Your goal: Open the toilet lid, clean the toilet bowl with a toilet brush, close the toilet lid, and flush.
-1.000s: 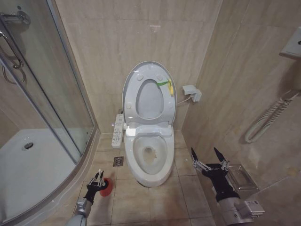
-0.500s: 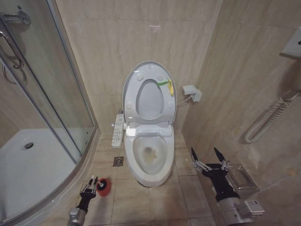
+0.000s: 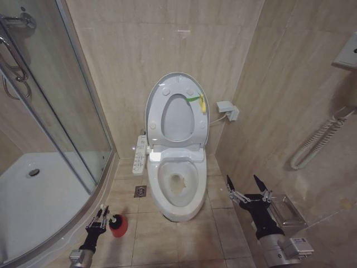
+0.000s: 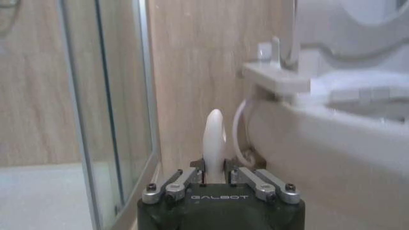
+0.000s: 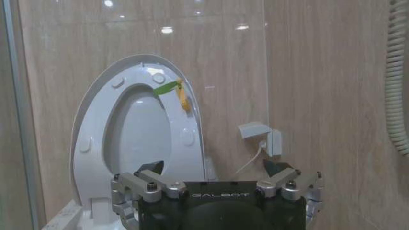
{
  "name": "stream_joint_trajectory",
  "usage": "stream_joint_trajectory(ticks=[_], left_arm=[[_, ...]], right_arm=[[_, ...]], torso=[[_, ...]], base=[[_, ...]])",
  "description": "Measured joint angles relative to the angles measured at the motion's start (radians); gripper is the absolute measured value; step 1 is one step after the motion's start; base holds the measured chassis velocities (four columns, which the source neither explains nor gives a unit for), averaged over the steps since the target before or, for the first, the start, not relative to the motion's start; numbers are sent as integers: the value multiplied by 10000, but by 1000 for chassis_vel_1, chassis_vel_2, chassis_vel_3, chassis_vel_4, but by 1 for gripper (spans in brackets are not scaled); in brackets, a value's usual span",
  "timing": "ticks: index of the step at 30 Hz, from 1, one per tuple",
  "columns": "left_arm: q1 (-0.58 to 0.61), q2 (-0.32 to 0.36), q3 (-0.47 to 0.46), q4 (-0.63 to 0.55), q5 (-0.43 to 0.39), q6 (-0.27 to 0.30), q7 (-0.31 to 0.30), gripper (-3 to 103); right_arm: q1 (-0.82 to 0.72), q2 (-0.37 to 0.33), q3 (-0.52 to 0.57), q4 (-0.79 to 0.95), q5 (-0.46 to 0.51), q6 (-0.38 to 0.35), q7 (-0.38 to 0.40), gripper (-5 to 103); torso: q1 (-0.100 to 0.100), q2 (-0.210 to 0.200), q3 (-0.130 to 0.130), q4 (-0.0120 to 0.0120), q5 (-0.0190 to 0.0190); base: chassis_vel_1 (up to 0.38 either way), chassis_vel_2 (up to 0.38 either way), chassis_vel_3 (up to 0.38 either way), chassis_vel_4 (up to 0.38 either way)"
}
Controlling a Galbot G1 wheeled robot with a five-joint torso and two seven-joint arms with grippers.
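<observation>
You have the lid (image 3: 177,109) raised upright against the back wall at 12 o'clock in the head view, with the seat (image 3: 178,117) lifted against it and a green and yellow tag (image 3: 198,100) on the seat's right rim. The bowl (image 3: 177,187) sits open below, at the centre of the floor, and the button panel (image 3: 139,154) runs along its left side.

Your left gripper (image 3: 100,220) is low at 7 o'clock, just left of the red cup (image 3: 118,226) on the tiles. In the left wrist view the brush (image 4: 214,143) stands straight up between the fingers (image 4: 185,177), its white handle pinched there; the shower glass (image 3: 61,100) is close beside it.

Your right gripper (image 3: 249,187) hangs at 4 o'clock, near the right wall and well apart from the bowl, with its 2 fingers spread wide and nothing between them.
</observation>
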Motion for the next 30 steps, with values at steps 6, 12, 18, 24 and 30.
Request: stream_joint_trajectory(ticks=[6, 12, 18, 24, 30], left_arm=[[766, -6, -56, -1908, -775, 473, -52, 20], [1877, -16, -312, -4277, -1178, 1296, -194, 20], [3773, 175, -761, -6560, -1553, 1588, 197, 20], [4709, 236, -1055, -8186, -1556, 1656, 579, 20], [4527, 633, -942, -9076, -1766, 2251, 640, 19]], right_arm=[[0, 0, 0, 0, 0, 0, 0, 100], [-1, 0, 0, 0, 1, 0, 0, 100], [0, 0, -1, 0, 1, 0, 0, 100], [0, 0, 0, 0, 0, 0, 0, 100], [0, 0, -1, 1, 0, 1, 0, 100]], torso=[[0, 0, 0, -1, 1], [0, 0, 0, -2, 3], [0, 0, 0, 4, 1], [0, 1, -1, 0, 3], [0, 0, 0, -1, 2]], base=[[0, 0, 0, 0], [0, 0, 0, 0], [0, 0, 0, 0], [0, 0, 0, 0], [0, 0, 0, 0]])
